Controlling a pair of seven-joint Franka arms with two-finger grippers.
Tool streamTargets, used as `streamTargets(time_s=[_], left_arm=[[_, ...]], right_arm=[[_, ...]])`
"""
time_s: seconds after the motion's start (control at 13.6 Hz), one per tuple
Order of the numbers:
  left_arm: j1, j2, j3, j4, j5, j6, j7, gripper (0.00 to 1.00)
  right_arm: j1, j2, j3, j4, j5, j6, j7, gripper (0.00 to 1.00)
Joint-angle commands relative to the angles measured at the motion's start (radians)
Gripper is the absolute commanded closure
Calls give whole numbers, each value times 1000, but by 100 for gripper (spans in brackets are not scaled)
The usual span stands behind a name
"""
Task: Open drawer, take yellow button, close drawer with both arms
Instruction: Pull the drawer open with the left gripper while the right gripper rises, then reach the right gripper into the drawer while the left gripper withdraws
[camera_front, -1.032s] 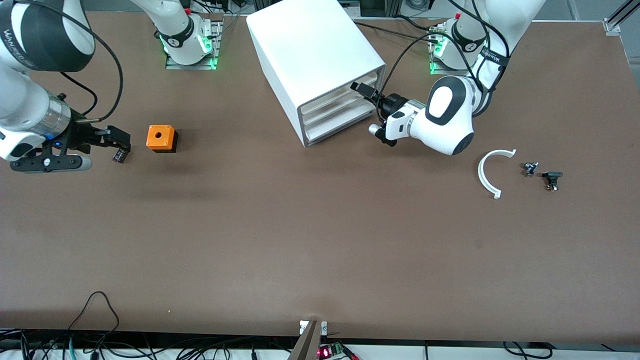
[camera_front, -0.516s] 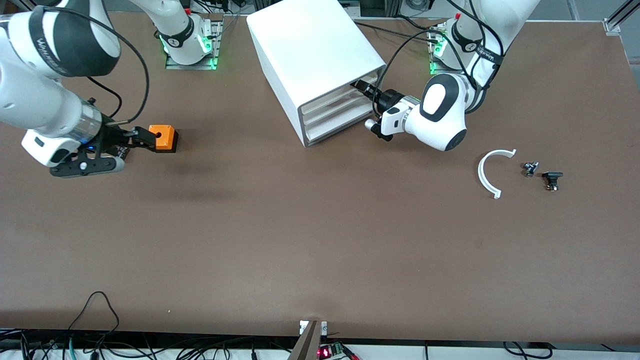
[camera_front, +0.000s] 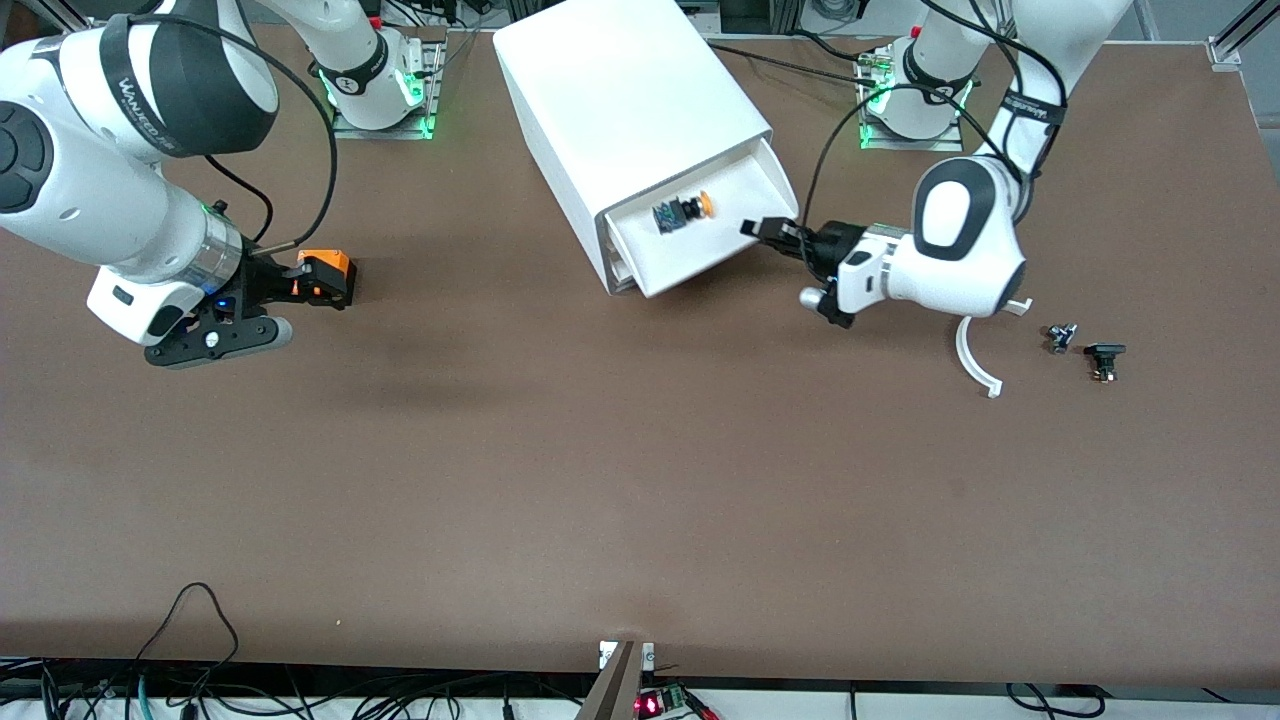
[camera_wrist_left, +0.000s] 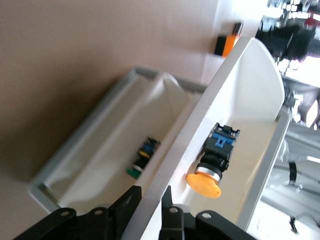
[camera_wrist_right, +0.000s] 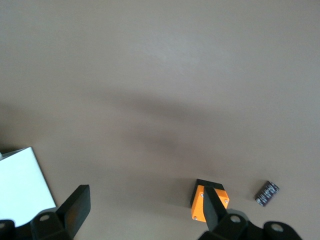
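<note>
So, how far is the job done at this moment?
The drawer is pulled open, the left gripper shut on its front edge. The button lies inside, untaken. The right gripper, jaws open, hovers over the orange cube. Taking the button and closing remain.

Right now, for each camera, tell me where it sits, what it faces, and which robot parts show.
Front view: high across the table, facing both arms' bases; shows the cabinet, open drawer, button, left claw, right claw.
Left wrist view: on the left wrist, looking along the drawer's rim, gripped in its claw.
Right wrist view: on the right wrist, looking down on the table past its open claw.
Shared: the orange cube shows in all three.
</note>
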Motion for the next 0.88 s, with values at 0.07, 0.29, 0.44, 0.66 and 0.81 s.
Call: streamTargets(time_s=[0.07, 0.29, 0.44, 0.66, 0.81], left_arm=[[2, 9, 33, 12, 31, 141, -11, 100], [13, 1, 36, 22, 28, 154, -11, 0], [15, -6, 36, 25, 30, 157, -11, 0], [18, -57, 36, 27, 94, 260, -13, 0], [34, -106, 36, 27, 162, 323, -13, 0]], right_arm=[[23, 38, 14, 82, 39, -8, -27, 0], [47, 66, 33, 99, 39, 34, -27, 0], [104, 97, 34, 119, 41, 57, -47, 0], [196, 163, 42, 186, 42, 74, -99, 0], [253, 219, 59, 269, 42, 77, -169, 0]])
